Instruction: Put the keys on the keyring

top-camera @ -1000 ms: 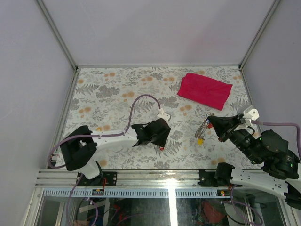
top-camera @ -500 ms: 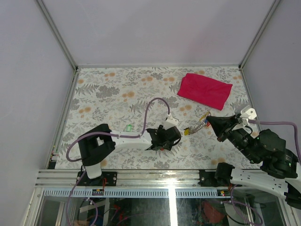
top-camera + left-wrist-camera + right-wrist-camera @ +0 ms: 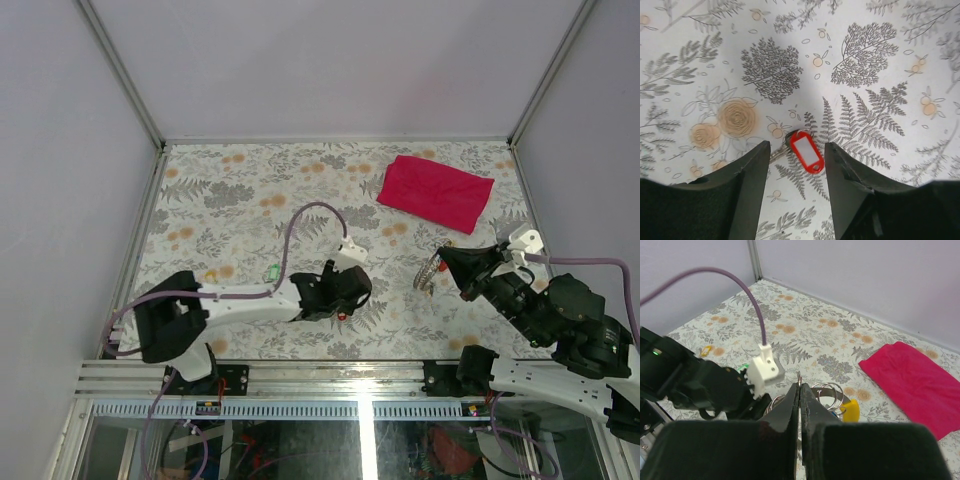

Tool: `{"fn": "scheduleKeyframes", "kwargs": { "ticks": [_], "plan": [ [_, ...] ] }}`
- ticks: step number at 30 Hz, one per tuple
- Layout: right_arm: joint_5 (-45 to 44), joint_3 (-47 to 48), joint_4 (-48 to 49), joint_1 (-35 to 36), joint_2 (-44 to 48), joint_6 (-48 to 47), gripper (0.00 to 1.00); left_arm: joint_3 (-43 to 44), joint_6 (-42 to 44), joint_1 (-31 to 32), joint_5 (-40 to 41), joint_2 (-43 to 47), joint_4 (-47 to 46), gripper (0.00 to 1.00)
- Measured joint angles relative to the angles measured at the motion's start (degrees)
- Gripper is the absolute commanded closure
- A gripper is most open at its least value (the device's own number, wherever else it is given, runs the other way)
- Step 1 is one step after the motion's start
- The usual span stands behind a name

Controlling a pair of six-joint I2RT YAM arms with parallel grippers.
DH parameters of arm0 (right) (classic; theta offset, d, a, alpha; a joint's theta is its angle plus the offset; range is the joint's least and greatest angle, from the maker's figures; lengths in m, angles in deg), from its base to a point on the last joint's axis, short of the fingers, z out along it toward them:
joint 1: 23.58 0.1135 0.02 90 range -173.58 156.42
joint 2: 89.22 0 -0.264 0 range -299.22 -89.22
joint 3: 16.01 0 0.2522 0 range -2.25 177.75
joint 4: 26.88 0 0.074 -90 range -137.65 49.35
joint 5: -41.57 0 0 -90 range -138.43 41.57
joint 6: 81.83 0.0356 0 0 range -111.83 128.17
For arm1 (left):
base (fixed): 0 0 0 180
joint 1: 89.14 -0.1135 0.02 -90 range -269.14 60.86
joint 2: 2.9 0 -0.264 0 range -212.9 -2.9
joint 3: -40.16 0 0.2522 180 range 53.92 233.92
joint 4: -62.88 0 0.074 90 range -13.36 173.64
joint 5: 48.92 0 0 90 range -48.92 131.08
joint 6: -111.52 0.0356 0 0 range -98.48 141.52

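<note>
Reaching for the key (image 3: 807, 151)
Our left gripper (image 3: 796, 148) is above the key, open to grasp it; our right gripper (image 3: 800, 390) clamps the keyring (image 3: 428, 274) for threading.

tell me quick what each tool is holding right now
left tool: open, above the red-tagged key, not gripping it
right tool: shut on the keyring
</note>
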Motion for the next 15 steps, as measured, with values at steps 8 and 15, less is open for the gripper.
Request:
{"fn": "scheduleKeyframes", "kwargs": {
  "ticks": [8,15],
  "plan": [
    [0.0,-0.2,-0.1,0.0,-0.6,0.2,1.00,-9.9,2.4,-10.4,-5.7,15.8,-2.8,0.51],
    [0.1,-0.3,-0.2,0.0,-1.3,0.3,1.00,-16.2,6.1,-32.1,-14.0,26.4,-1.5,0.51]
  ]
}}
